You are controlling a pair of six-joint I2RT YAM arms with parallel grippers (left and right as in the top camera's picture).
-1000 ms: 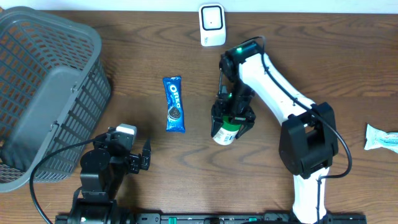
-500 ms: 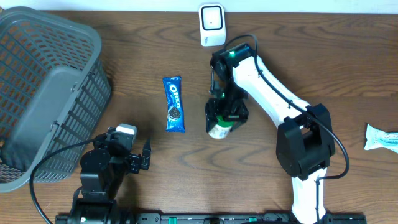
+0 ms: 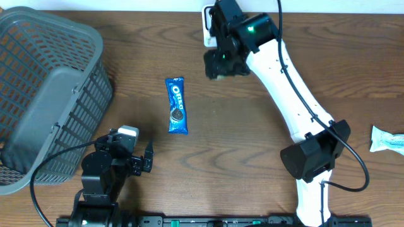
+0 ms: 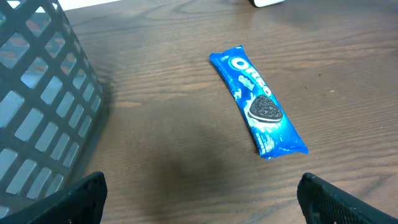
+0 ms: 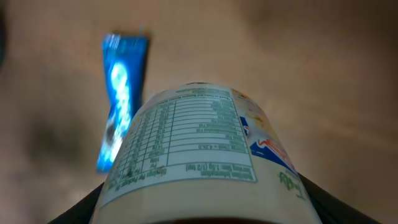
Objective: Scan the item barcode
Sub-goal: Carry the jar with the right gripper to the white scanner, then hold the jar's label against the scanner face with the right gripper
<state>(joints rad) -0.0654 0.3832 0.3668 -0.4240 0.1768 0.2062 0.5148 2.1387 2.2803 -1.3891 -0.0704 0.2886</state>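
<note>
Wood table (image 3: 252,157), two arms, observed remotely through three views.

Right arm: I see it stretched to the far edge of the table. The right gripper (image 3: 222,63) is clamped on a bottle (image 5: 199,143). In the wrist view the bottle fills the frame between the dark fingers (image 5: 326,208), with its white label and a printed nutrition table facing the camera. The table behind it is blurred and the bottle touches nothing but the gripper. From overhead the gripper body hides the bottle almost wholly. The gripper overlaps the white scanner (image 3: 206,25), of which I see only a strip at its left edge. I cannot tell where the barcode is or which way it faces.

Left arm: it sits at the near edge, by the basket. The left gripper (image 3: 146,159) is spread wide and holds nothing. Its wrist view shows one finger (image 4: 81,199) in each lower corner with bare table between them.

Other items: a blue Oreo pack (image 3: 177,105) lies flat near the table's middle, well apart from both grippers. The left wrist view shows it (image 4: 258,106) clearly; the right wrist view shows it (image 5: 121,102) blurred, left of the bottle. A grey basket (image 3: 95,38) stands at the left end, its lattice wall (image 4: 37,93) beside the left gripper. A white packet (image 3: 388,139) lies at the right edge, partly out of frame.
</note>
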